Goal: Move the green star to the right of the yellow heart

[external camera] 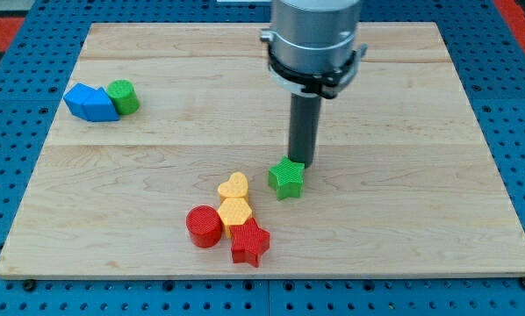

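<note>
The green star [287,178] lies on the wooden board [394,184], just to the right of the yellow heart [234,186] with a small gap between them. My tip [298,162] stands right behind the star, touching its upper right edge. The rod rises from there toward the view's top.
A yellow hexagon [234,211] sits below the heart, with a red cylinder [204,226] to its left and a red star [250,243] below it. A blue block [89,102] and a green cylinder [122,96] lie at the upper left.
</note>
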Controlling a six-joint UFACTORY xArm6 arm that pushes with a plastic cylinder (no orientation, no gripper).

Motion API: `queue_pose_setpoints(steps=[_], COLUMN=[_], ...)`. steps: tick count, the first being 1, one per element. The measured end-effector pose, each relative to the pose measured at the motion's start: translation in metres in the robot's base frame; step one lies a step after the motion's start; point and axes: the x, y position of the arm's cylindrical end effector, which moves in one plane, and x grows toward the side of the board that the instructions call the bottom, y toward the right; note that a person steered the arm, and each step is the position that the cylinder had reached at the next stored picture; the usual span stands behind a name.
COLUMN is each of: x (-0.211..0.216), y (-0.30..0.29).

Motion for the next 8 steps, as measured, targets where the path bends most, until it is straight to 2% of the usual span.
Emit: queue_pose_setpoints(steps=[4,8], x=[0.017,0.017], y=[-0.027,-0.002])
